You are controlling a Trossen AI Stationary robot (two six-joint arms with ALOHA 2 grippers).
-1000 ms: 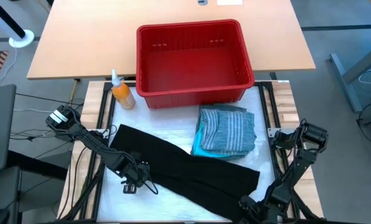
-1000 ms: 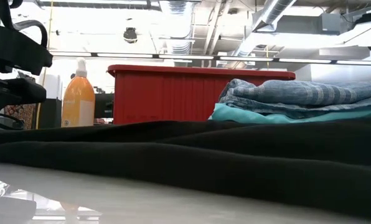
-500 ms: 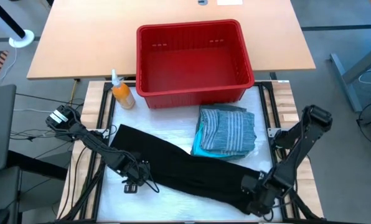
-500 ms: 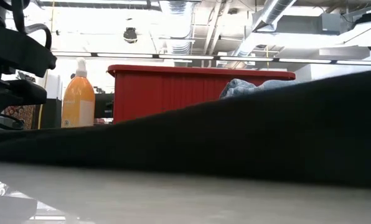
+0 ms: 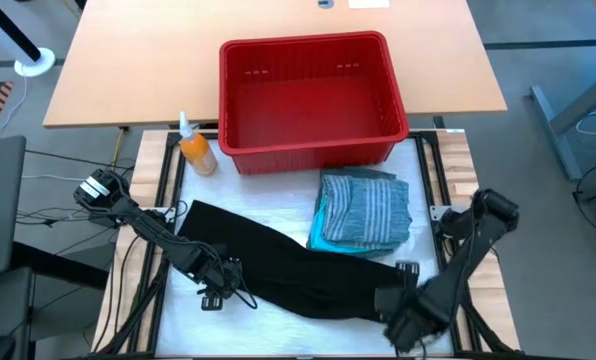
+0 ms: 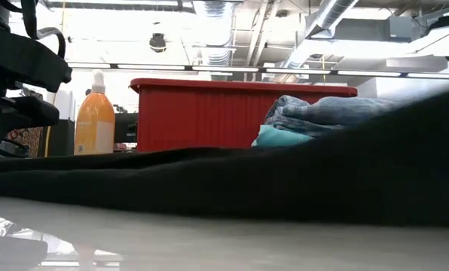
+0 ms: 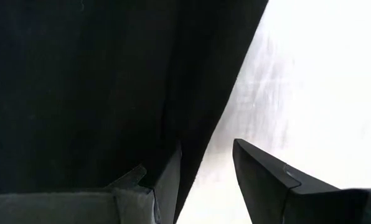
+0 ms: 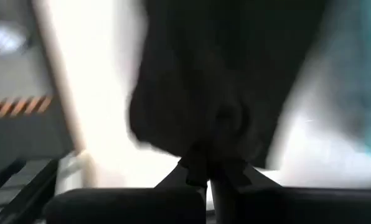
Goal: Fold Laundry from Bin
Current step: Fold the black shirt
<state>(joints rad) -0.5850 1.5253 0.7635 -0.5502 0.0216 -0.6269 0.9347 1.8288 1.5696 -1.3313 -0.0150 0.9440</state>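
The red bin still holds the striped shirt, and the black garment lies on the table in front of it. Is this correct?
Not quite. The red bin is empty in the high view. The striped shirt lies folded on the table in front of it, on a turquoise garment. The black garment does lie on the table.

A tan desk is seen on grey floor; ducts and bright ceiling lights are shown overhead.

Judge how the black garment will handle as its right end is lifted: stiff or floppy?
Probably floppy: the black garment bunches where the right end effector pinches it. Likely it sags and drags, since most still lies flat on the table.
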